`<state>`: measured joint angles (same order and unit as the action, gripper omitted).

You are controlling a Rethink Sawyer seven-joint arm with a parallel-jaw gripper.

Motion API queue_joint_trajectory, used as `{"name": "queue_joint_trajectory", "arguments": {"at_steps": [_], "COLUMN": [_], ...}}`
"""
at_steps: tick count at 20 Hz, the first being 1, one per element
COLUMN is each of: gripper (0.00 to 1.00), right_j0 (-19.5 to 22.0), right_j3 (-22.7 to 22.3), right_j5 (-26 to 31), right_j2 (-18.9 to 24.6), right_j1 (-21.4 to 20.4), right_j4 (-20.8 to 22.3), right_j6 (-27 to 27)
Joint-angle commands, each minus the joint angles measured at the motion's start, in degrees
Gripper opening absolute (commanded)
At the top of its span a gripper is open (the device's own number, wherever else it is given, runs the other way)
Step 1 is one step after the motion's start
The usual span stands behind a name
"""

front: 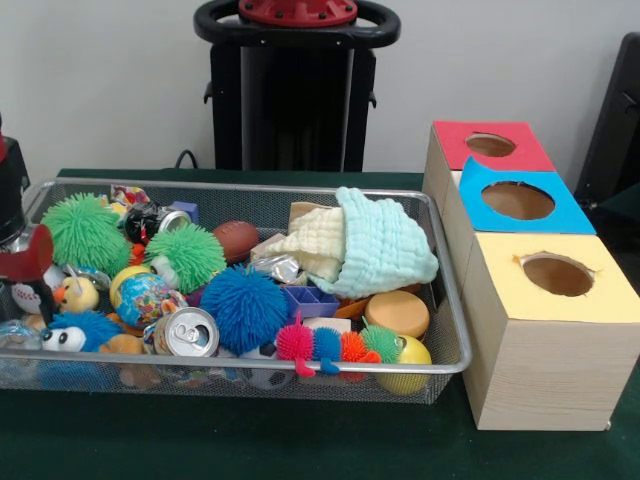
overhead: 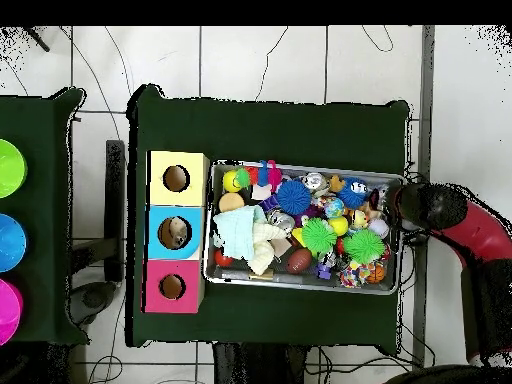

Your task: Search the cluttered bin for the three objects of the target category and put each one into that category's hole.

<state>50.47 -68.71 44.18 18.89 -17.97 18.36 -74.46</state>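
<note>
Overhead, something pale shows inside the hole (overhead: 176,232), unseen frontally.

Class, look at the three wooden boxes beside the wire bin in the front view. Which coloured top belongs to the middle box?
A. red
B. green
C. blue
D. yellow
C: the middle box has a bright blue top, with the red-topped box behind it and the yellow-topped box in front.

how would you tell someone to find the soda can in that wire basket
Start at the wide silver wire mesh bin left of the three wooden boxes. Along its near rim in the front view, the silver drinks can lies on its side, pull-tab end facing the camera. It is the shiny metal thing beside the spiky blue ball.
</note>
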Motion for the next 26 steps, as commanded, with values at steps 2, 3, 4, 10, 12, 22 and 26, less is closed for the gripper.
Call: {"name": "queue_joint_trajectory", "arguments": {"at_steps": [2,3,4,10,12,22,26], "gripper": [1.00,1.00,1.00,1.00,1.00,1.00,1.00], "right_j0": [-1.0,-1.2,-1.1,-1.1,-1.0,1.0,1.6], "right_j3": [3.3,2.9,3.5,4.3,3.6,2.6,1.7], "right_j5": [-0.8,-1.4,-1.9,-5.1,-6.4,-9.6,-10.4], "right_j2": [0.5,0.5,0.4,0.7,0.8,5.5,7.1], "right_j1": [0.9,0.8,1.3,2.9,2.8,5.8,6.4], "right_j4": [-4.9,-5.1,-5.3,-6.0,-6.1,-11.7,-14.4], "right_j6": [-10.3,-10.6,-10.5,-10.0,-9.9,-10.4,-9.8]}}
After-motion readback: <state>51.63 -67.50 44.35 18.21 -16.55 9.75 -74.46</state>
